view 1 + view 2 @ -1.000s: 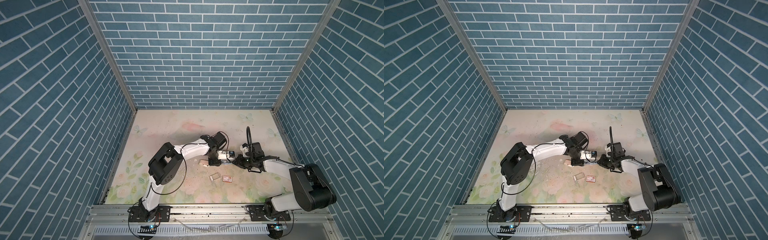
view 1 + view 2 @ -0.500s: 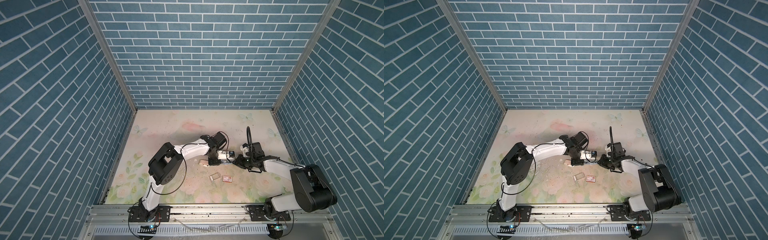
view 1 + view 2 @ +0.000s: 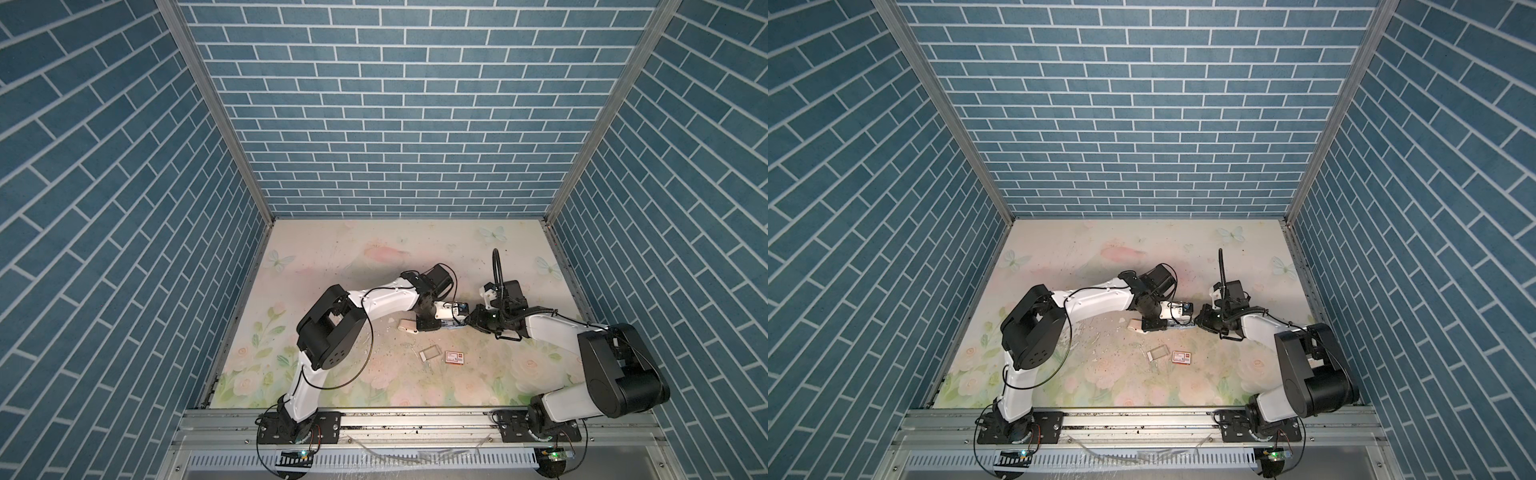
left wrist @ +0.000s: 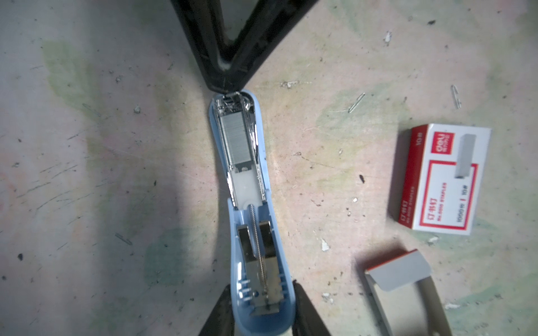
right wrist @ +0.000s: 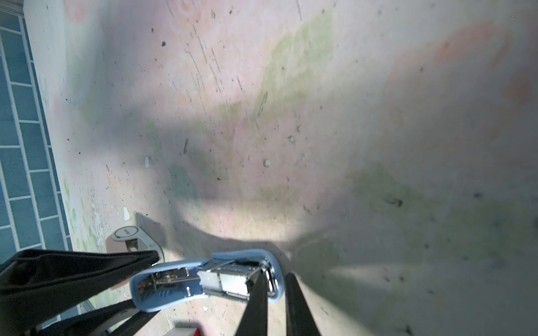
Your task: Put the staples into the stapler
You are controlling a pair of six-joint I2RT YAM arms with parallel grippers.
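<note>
Staples in stapler — box nearby

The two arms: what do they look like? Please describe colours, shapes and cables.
The left arm and the right arm have white tube-like links between bulky black joint housings. Black cables run outside them, one thick and ribbed. The left gripper and the right gripper have slim black fingers that taper to the tips. No markings are readable.

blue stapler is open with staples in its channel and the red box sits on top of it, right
No. The blue stapler is open with staples in its channel, but the red box lies on the table beside it, not touching, as the left wrist view shows.
</note>
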